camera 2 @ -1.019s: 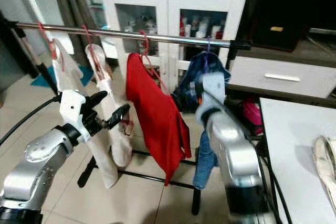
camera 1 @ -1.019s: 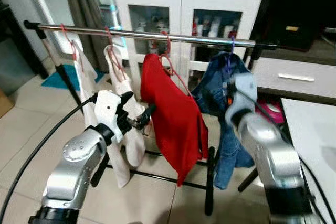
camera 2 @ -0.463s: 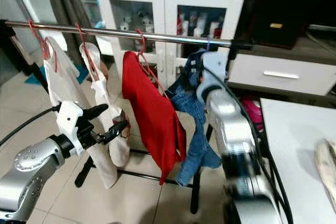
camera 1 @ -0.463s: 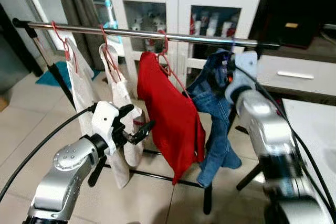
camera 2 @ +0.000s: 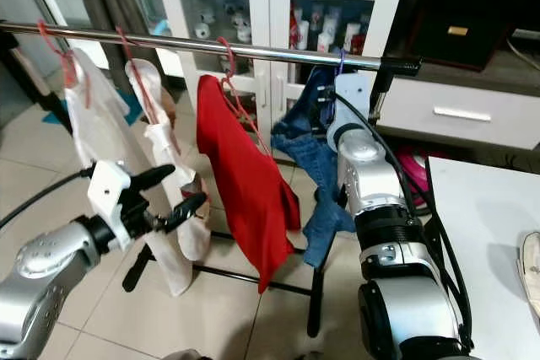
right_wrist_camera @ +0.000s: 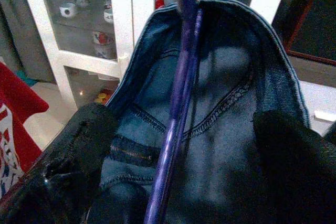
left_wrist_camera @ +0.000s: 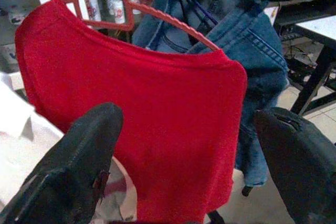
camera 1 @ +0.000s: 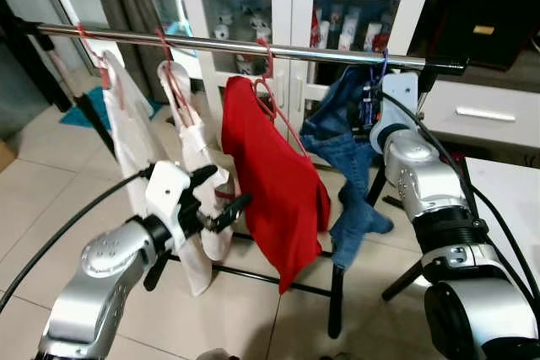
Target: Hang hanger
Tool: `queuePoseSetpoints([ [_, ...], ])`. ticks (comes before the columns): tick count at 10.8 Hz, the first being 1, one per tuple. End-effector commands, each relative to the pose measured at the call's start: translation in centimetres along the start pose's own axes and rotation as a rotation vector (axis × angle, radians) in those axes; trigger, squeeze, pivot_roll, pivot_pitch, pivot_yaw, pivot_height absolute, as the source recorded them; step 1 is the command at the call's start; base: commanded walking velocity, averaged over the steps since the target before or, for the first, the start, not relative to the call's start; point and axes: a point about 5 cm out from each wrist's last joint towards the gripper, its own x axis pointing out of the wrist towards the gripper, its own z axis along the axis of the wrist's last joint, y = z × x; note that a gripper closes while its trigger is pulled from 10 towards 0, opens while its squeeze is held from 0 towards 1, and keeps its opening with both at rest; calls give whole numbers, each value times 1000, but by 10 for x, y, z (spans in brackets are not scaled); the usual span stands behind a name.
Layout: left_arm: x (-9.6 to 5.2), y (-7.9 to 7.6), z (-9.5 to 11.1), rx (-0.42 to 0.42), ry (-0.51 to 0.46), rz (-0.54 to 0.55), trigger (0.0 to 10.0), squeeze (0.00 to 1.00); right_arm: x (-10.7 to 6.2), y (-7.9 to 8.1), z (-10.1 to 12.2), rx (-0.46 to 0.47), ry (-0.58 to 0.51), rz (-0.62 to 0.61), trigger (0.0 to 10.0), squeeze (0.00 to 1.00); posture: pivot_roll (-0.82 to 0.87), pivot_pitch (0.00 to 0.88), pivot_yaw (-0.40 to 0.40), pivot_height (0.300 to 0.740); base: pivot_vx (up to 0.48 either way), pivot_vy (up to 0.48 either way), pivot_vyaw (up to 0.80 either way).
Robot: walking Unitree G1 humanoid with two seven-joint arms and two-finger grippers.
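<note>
A metal rail [camera 1: 236, 46] runs across the scene on a black stand, and everything else is placed against it. At the rail's right end hangs a purple hanger [right_wrist_camera: 181, 77] carrying blue jeans [camera 1: 348, 158]; its hook sits over the rail close to the black end cap, and the jeans drape down below the rail beside the stand's upright.

The right claw [right_wrist_camera: 178, 145] is raised to just under the rail at that same end. Its two black fingers [right_wrist_camera: 79, 150] are spread wide on either side of the hanger's purple stem, with the denim waistband between them; they grip nothing.

Toward the middle of the rail a red shirt [camera 1: 270, 183] hangs on a red hanger [camera 1: 272, 94], tilted so its lower edge swings to the right. Farther left along the rail, two white garments [camera 1: 160, 149] hang on red hangers.

The left claw [camera 1: 221, 194] is held out well below the rail, in front of the white garments and just left of the red shirt. Its fingers [left_wrist_camera: 73, 166] are apart and released, pointing at the shirt.

Behind the rail stands a white cabinet [camera 1: 295, 6] with glass doors. The floor [camera 1: 42, 200] beneath is pale tile.
</note>
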Motion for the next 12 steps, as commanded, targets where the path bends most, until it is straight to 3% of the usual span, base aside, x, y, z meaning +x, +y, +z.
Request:
queuePoseSetpoints([
  [1,-2,0,4,11,-1,-9,10000,651,2,1,12,12,-41,2,10000,0,58,0,36,740,0,0,0],
  [2,-1,0,4,13,1,-12,10000,655,7,3,12,51,-40,12,6627,0,58,0,38,740,0,0,0],
  [3,-1,0,4,13,1,-14,10000,655,9,3,13,72,-45,9,1569,0,56,0,41,740,0,0,0],
  [4,-1,0,4,13,3,-16,10000,651,11,3,15,77,-48,7,353,0,54,0,43,740,0,0,0],
  [9,-1,-2,3,11,9,-19,10000,655,22,4,10,-2,34,9,0,0,64,0,32,740,0,0,0],
  [12,-3,-5,5,11,-13,-33,10000,655,25,5,12,-2,39,13,0,0,70,0,24,740,0,0,0],
])
